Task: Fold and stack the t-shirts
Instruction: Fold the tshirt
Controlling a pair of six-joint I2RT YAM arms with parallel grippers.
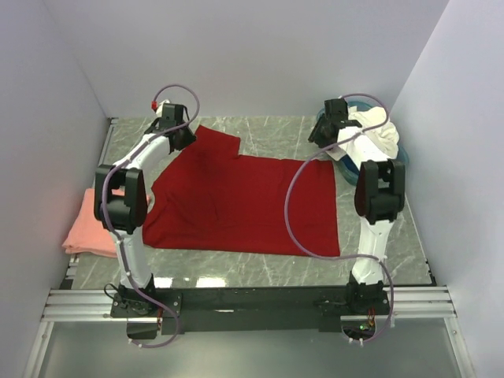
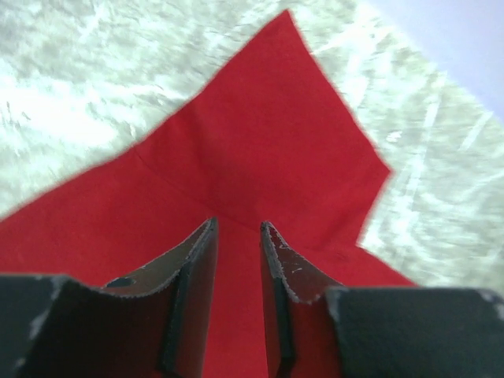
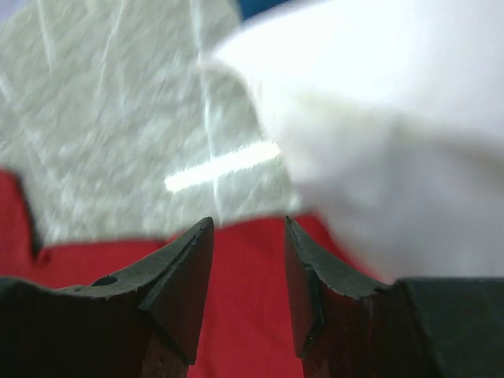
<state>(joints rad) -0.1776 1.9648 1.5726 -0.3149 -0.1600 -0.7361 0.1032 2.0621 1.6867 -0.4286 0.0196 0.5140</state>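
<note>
A deep red t-shirt lies spread flat on the marble table. My left gripper hovers over its far-left sleeve; in the left wrist view the gripper is open, with the red cloth under the jaws. My right gripper is over the shirt's far-right corner; in the right wrist view it is open and empty above the red edge. Cream-white t-shirts are heaped just right of it. A salmon-pink t-shirt lies folded at the left edge.
A round blue basin at the back right holds the white tees. White walls close in the table at the left, back and right. A metal rail with the arm bases runs along the near edge.
</note>
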